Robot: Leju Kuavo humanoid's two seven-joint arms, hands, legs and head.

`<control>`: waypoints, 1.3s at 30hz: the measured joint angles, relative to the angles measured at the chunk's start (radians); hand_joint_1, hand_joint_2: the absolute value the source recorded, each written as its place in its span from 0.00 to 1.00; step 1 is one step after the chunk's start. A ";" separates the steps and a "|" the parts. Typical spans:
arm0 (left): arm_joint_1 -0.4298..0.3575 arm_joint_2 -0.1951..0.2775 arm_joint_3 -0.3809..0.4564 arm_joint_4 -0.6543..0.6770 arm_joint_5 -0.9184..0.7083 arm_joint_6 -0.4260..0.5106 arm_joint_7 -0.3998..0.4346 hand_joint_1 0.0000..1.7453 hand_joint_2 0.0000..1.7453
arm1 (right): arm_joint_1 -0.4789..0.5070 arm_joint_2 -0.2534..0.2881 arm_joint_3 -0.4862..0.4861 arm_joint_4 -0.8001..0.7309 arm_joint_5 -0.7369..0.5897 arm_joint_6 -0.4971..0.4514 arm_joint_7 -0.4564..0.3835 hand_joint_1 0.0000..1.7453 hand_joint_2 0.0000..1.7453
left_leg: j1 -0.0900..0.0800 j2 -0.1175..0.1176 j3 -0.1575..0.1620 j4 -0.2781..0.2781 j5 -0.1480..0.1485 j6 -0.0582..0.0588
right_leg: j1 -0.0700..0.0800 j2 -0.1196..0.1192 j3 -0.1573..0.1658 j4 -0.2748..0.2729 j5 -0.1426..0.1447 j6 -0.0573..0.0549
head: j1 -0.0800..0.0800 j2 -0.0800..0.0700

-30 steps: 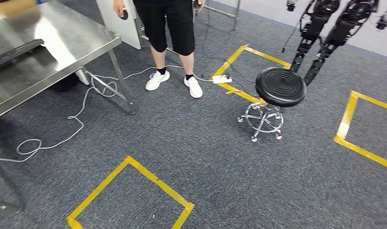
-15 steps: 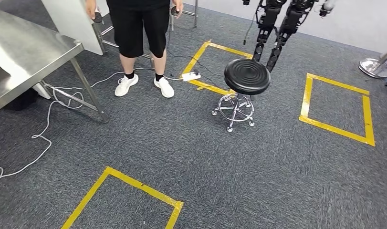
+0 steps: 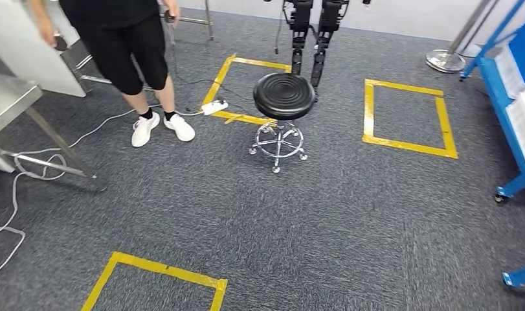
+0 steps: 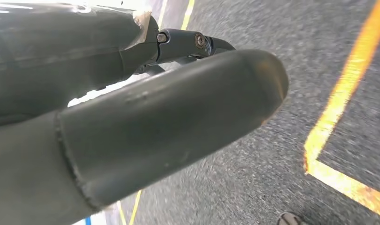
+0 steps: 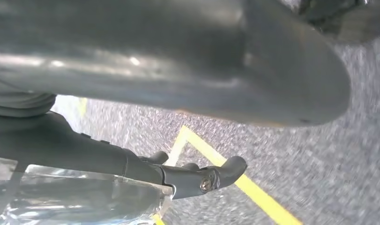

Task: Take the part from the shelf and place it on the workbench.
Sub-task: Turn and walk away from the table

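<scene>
Left hand (image 4: 145,117) and right hand (image 5: 178,93) hang over the carpet and, as far as these blurry close-ups show, carry nothing, so it's the walk-over step: the blue shelf (image 3: 515,97), well right of the stool (image 3: 283,96), needs reaching first, part unseen.

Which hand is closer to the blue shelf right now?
Right, most likely. The blue shelf stands on the robot's right; the right hand hangs over carpet on that side, the left hand farther off. Neither touches it.
</scene>
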 joint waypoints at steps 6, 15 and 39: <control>-0.002 -0.009 -0.008 0.001 -0.006 0.015 -0.002 0.00 0.00 | 0.010 -0.007 -0.023 0.000 0.000 0.011 0.025 0.00 0.00 | -0.006 -0.043 0.073 -0.191 0.082 0.023 | 0.003 0.063 -0.022 0.003 0.004 0.027 | 0.001 0.000; 0.005 -0.009 0.004 0.000 0.020 0.013 -0.002 0.00 0.00 | 0.013 0.002 -0.025 0.000 0.002 0.026 0.034 0.00 0.00 | -0.010 0.080 0.085 -0.211 0.086 0.047 | -0.021 -0.078 -0.140 0.227 -0.087 0.066 | 0.011 0.000; 0.015 0.052 0.068 -0.001 0.076 0.034 0.002 0.00 0.00 | 0.016 0.058 -0.021 0.001 0.055 0.043 0.089 0.00 0.00 | -0.004 -0.024 0.081 -0.208 0.094 0.035 | 0.000 0.021 -0.053 0.049 -0.012 0.036 | 0.000 0.000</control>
